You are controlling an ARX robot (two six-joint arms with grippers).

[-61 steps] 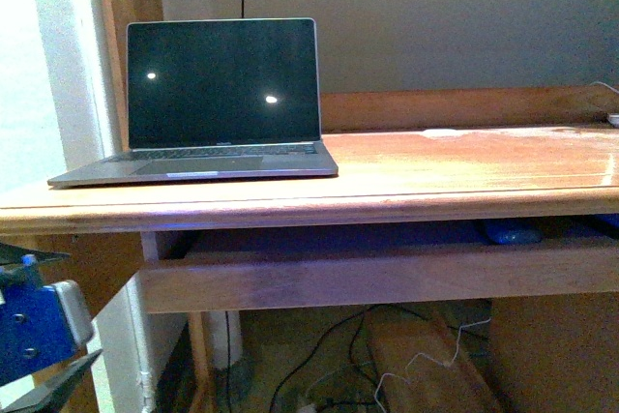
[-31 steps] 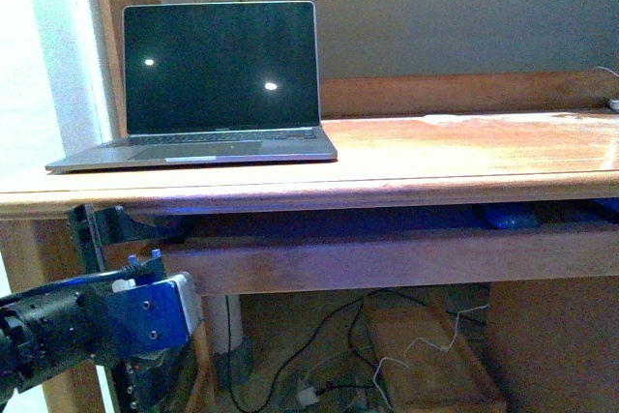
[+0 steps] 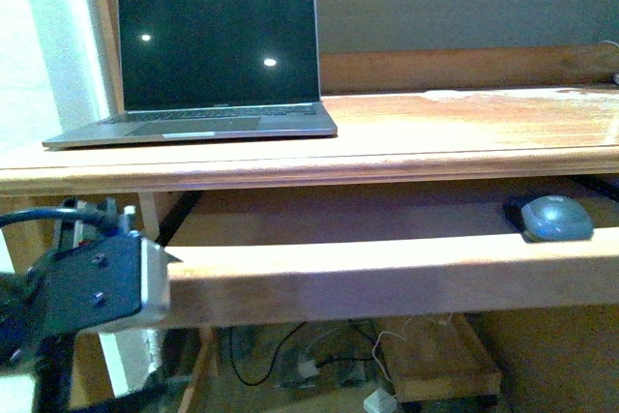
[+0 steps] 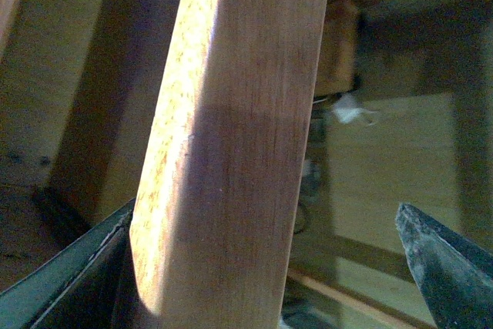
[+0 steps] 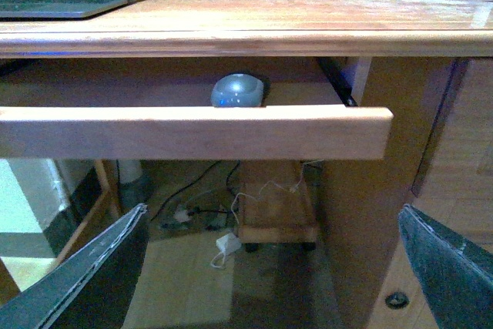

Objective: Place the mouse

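- The mouse (image 3: pixel 556 218) is seen at the right edge of the front view. It lies flat on the pull-out shelf (image 3: pixel 338 215) beneath the surface (image 3: pixel 464 137), just behind the shelf's front rail (image 3: pixel 387 282).
- The left claw (image 4: pixel 266 213) is located at the lower left of the front view, at the left end of the front rail.
- Its jaws are set apart with the rail between them. One finger (image 4: pixel 443 267) is clear of the wood; contact by the other cannot be told.
- The right claw (image 5: pixel 271 209) is spread wide, with nothing gripped. It is positioned in front of the shelf, well apart from the mouse.
- An open laptop (image 3: pixel 218 55) with a dark screen is placed on the surface at the upper left of the front view.
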